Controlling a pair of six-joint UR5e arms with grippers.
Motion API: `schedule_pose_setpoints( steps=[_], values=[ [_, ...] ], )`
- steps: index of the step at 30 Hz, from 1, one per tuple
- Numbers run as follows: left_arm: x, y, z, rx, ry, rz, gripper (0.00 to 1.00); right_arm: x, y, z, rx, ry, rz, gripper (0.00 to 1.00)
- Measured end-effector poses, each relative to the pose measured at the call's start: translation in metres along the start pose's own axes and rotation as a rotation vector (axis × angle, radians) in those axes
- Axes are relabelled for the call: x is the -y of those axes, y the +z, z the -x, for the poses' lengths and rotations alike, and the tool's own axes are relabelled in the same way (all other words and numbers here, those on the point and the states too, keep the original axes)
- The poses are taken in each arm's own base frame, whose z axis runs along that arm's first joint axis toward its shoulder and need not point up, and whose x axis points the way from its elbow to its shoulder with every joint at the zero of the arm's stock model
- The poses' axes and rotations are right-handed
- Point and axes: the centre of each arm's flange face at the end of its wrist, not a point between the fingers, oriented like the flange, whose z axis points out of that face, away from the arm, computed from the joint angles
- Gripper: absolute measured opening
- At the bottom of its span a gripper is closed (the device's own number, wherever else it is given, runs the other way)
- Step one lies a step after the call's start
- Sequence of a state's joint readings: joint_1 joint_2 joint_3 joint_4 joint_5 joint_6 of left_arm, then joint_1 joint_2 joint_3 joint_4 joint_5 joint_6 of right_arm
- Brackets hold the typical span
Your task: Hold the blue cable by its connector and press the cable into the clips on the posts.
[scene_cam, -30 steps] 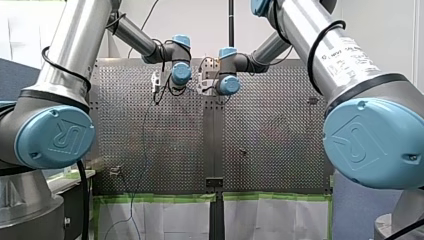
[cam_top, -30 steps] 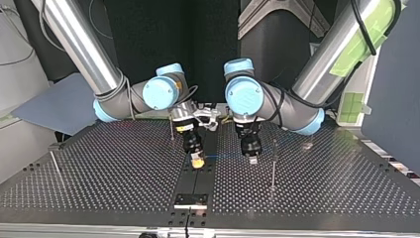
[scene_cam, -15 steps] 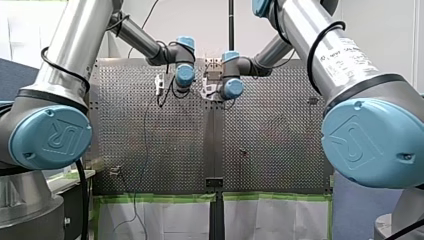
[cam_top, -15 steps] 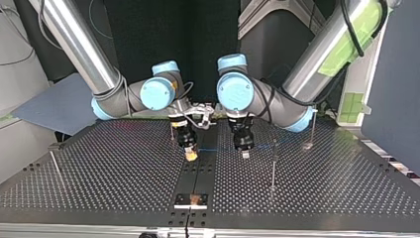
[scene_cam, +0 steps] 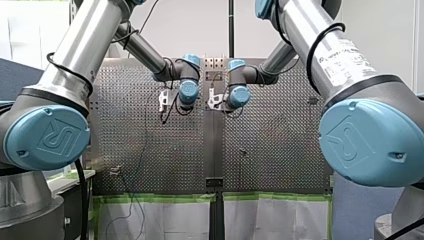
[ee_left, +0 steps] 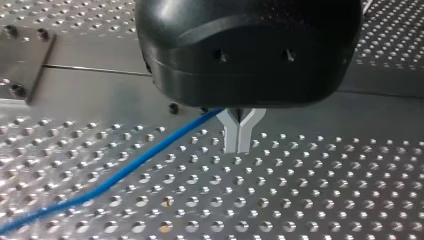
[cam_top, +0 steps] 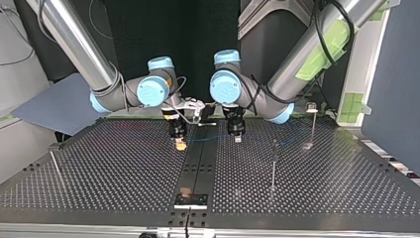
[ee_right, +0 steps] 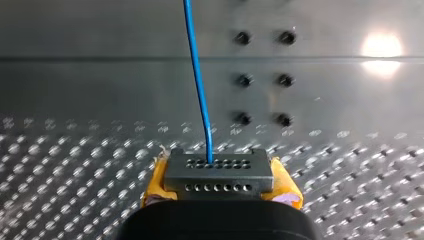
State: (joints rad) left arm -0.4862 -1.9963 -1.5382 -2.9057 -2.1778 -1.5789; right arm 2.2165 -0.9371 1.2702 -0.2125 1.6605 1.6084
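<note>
My right gripper (ee_right: 219,180) is clamped on the grey connector (ee_right: 219,170), with a yellow pad (ee_right: 153,184) pressed against each side of it. The blue cable (ee_right: 197,75) leaves the connector's upper row of holes and runs straight ahead of the fingers over the perforated table (ee_right: 75,150). My left gripper (ee_left: 238,136) has its metal fingertips pressed together, and the cable passes through the fork just above the tips and trails off to one side, low over the plate. In the top view the cable spans the gap between the two grippers. Since a second ago both grippers have drawn back together towards the arms' bases, still side by side. The thin post (cam_top: 273,163) that stood just beside my left gripper now stands clear of it, on the side away from my right gripper
</note>
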Motion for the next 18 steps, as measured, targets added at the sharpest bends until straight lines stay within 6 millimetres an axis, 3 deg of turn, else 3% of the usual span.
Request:
schedule_pose_setpoints(
  steps=[9,18],
  values=[
    [0.006,-0.001,-0.019,0.021,-0.003,-0.024,0.00,-0.009,-0.012,0.031,0.058,-0.039,0.050,0.00],
    [0.021,-0.002,-0.063,-0.012,0.023,-0.050,0.00,-0.015,-0.021,0.062,0.071,-0.043,0.068,0.00]
  ],
)
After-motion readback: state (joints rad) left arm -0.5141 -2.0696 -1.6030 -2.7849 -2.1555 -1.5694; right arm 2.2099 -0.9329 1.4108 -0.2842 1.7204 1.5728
